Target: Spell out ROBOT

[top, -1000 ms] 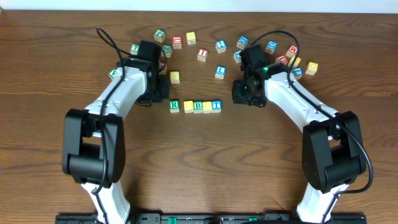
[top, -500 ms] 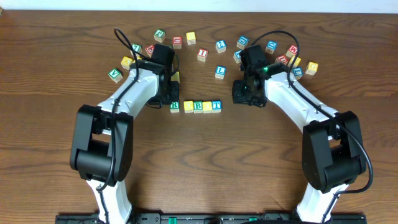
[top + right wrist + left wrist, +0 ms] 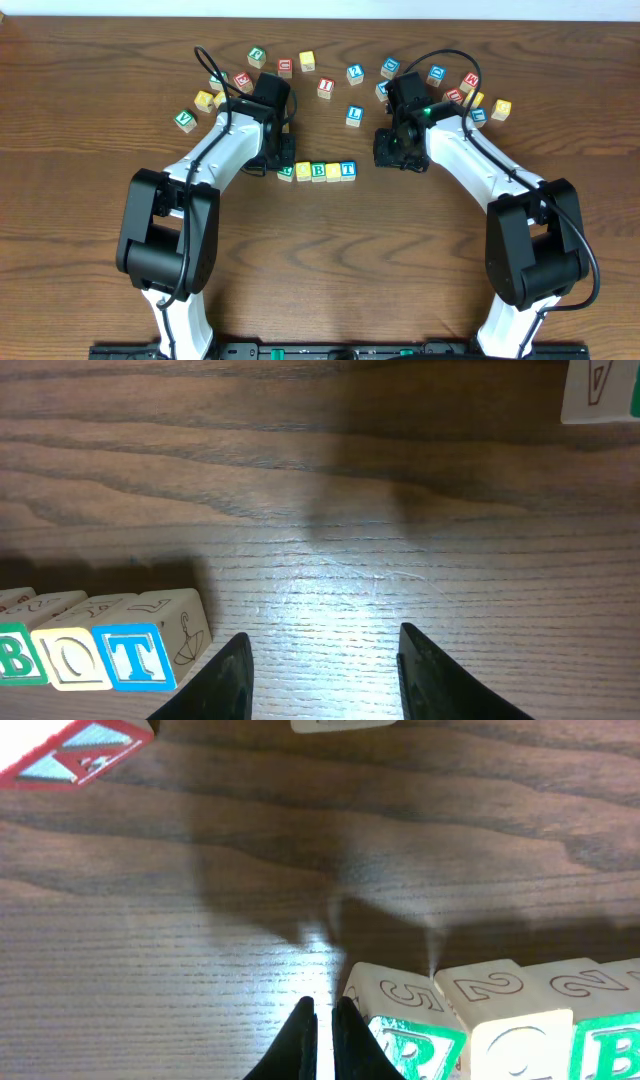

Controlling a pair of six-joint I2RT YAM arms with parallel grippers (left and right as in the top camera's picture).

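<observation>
On the wooden table (image 3: 330, 260), the block row (image 3: 318, 171) lies near centre; right gripper (image 3: 322, 650) is partly open, empty, near the T block (image 3: 135, 657); left gripper (image 3: 322, 1020), fingers pinched together on nothing, sits just beside the R block (image 3: 415, 1050)

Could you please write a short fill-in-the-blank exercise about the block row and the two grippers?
The last block at the right end of the row bears the letter ___.
The letter on the R block is printed in ___.
The fingers of the right gripper stand ___, with bare table between them.
The fingers of the left gripper are ___.
Missing words: T; green; open; shut.
</observation>
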